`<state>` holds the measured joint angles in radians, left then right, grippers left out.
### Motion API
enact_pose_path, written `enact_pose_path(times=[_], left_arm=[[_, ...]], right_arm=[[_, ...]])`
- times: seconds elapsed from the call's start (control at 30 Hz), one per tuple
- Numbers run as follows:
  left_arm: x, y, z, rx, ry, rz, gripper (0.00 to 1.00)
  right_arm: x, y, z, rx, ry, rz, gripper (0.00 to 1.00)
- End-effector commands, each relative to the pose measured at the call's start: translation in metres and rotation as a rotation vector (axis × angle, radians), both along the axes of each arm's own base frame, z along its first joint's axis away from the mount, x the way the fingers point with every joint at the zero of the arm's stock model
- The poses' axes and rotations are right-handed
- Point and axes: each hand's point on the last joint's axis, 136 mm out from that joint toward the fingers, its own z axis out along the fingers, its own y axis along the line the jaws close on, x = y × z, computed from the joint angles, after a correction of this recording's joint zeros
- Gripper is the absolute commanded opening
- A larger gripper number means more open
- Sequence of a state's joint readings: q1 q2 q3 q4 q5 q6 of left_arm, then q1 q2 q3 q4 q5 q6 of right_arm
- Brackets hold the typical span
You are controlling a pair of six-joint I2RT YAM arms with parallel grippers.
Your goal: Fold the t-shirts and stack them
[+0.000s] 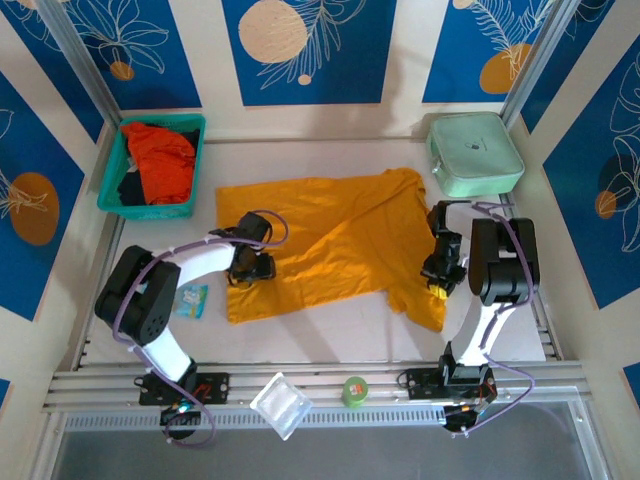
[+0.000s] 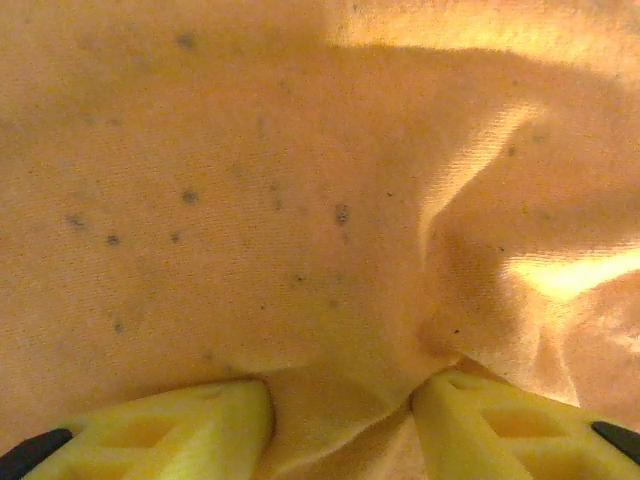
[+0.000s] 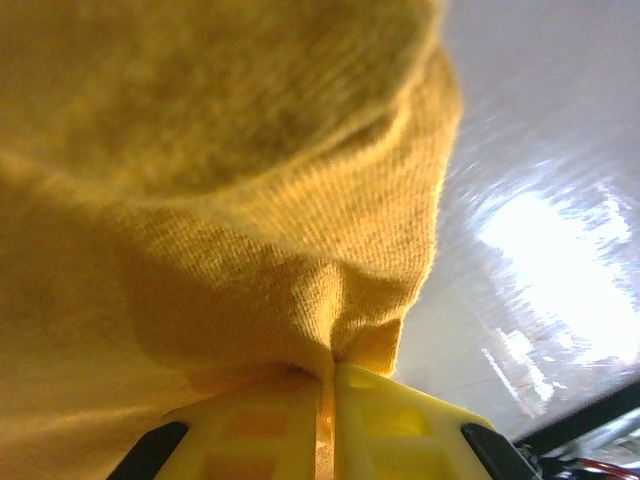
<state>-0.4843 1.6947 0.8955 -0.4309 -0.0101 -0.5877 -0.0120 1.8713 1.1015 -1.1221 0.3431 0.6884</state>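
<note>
The mustard-yellow t-shirt point(image 1: 330, 235) lies spread across the middle of the table, rumpled, with one sleeve at the near right. The red-orange t-shirt point(image 1: 160, 160) is bunched in the teal basket. My left gripper point(image 1: 250, 268) presses down on the yellow shirt's left part. In the left wrist view its fingers point(image 2: 205, 430) stand apart, and the gripper point(image 2: 340, 400) is open with a ridge of the yellow cloth point(image 2: 300, 180) between them. My right gripper point(image 1: 440, 278) is at the shirt's right edge. The right wrist view has that gripper point(image 3: 333, 375) shut on a pinch of yellow cloth point(image 3: 220, 200).
The teal basket point(image 1: 112, 195) stands at the back left and a mint-green box point(image 1: 475, 152) at the back right. A small teal packet point(image 1: 190, 300) lies by the left arm. A clear plastic tub point(image 1: 280, 405) and a green roll point(image 1: 354, 390) sit on the front rail.
</note>
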Motion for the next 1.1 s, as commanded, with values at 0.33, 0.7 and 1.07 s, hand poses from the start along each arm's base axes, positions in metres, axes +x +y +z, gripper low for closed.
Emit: enact_pose_path(times=[0.33, 0.7, 1.07], left_arm=[[-0.042, 0.018, -0.055, 0.077, 0.210, -0.052, 0.55], [-0.069, 0.028, -0.056, 0.061, 0.230, 0.040, 0.59], [-0.082, 0.031, -0.065, -0.007, 0.194, 0.159, 0.59]], right_arm=[[0.058, -0.048, 0.010, -0.245, -0.104, 0.233, 0.08], [0.031, 0.020, 0.036, -0.071, -0.210, 0.278, 0.19], [0.043, 0.072, 0.006, 0.131, -0.334, 0.110, 0.15]])
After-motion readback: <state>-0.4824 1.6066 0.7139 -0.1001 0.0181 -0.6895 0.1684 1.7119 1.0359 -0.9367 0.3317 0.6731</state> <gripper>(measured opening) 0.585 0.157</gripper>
